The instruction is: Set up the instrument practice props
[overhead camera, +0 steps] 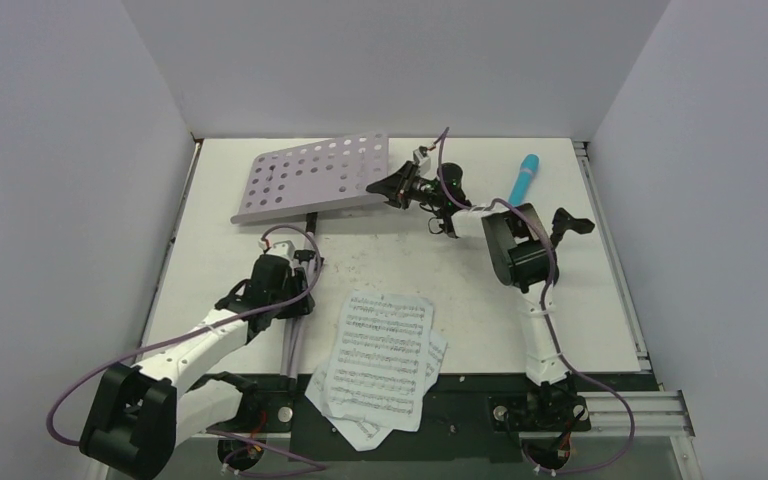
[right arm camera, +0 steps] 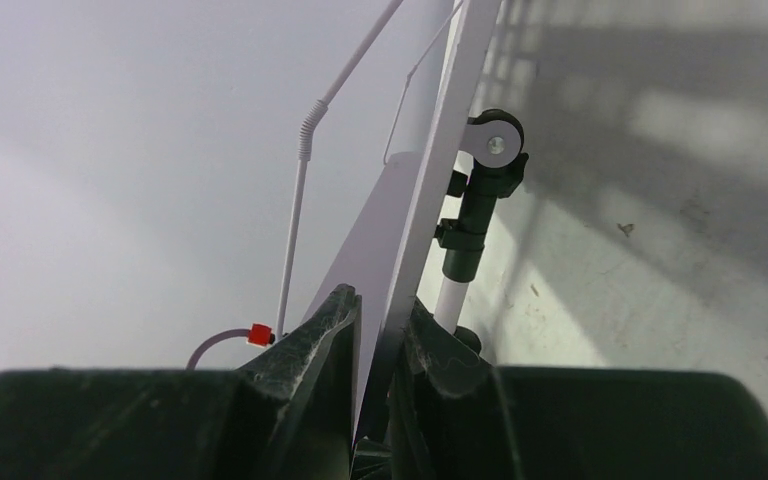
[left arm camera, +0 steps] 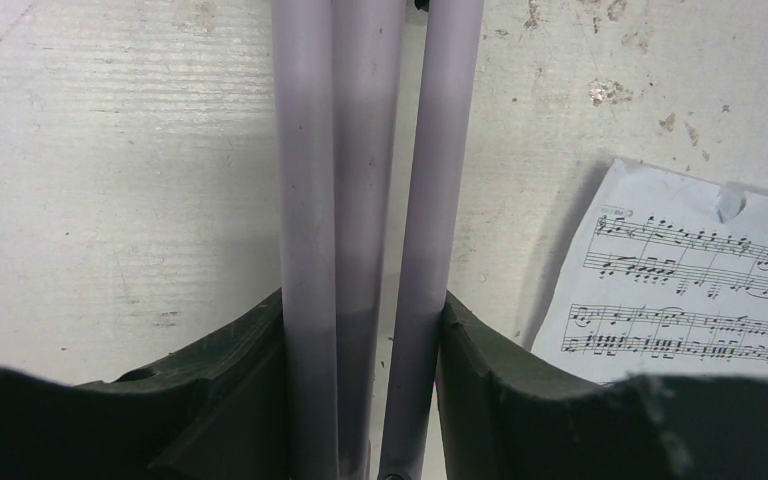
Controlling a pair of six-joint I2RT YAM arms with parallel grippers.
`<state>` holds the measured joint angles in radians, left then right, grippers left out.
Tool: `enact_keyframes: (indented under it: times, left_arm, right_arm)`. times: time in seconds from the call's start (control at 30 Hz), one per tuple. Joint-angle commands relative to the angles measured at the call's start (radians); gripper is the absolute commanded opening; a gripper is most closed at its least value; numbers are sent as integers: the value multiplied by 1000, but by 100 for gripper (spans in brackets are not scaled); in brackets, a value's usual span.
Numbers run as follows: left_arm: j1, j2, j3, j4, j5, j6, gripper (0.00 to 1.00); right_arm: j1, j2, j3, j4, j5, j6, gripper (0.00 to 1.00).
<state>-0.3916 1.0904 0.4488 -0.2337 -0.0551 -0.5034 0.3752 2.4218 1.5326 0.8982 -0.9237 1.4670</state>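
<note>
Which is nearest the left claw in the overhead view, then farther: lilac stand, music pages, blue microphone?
1. lilac stand, its legs clamped in the left gripper.
2. music pages, just to its right.
3. blue microphone, far back right.

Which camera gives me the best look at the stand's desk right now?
Top external: the whole perforated desk shows, tilted, right gripper at its edge. Right wrist sees it only edge-on between the fingers. Left wrist shows just the stand's tubes.
</note>
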Motion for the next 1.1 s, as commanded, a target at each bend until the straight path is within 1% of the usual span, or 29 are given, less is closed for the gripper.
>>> enact_keyframes:
  times: [0.0, 0.27, 0.4, 0.6, 0.7, 0.83, 0.9, 1.07]
  left_arm:
    - [-2, -82, 36, 41, -15, -7, 0]
    - [-1, -220, 47, 33, -25, -8, 0]
    - [-2, -282, 45, 49, -25, -17, 0]
    - [-1, -347, 57, 106, -5, 18, 0]
    - [-1, -368, 70, 143, -1, 37, 0]
    - [-2, -373, 96, 194, 2, 61, 0]
    - [-1, -367, 115, 211, 5, 78, 0]
    - [-2, -333, 170, 261, 17, 119, 0]
  right_arm:
    - [42, -207, -9, 61, -77, -110, 5]
    - [79, -397, -35, -107, -66, -263, 5]
    - [96, -484, -47, -155, -59, -309, 5]
    - [116, -624, -56, -225, -41, -360, 5]
    - [131, -692, -51, -282, -29, -409, 5]
    - [163, -774, -16, -464, 9, -545, 5]
    - [180, -810, 3, -526, 28, -595, 5]
    - [206, -886, 12, -616, 71, -664, 5]
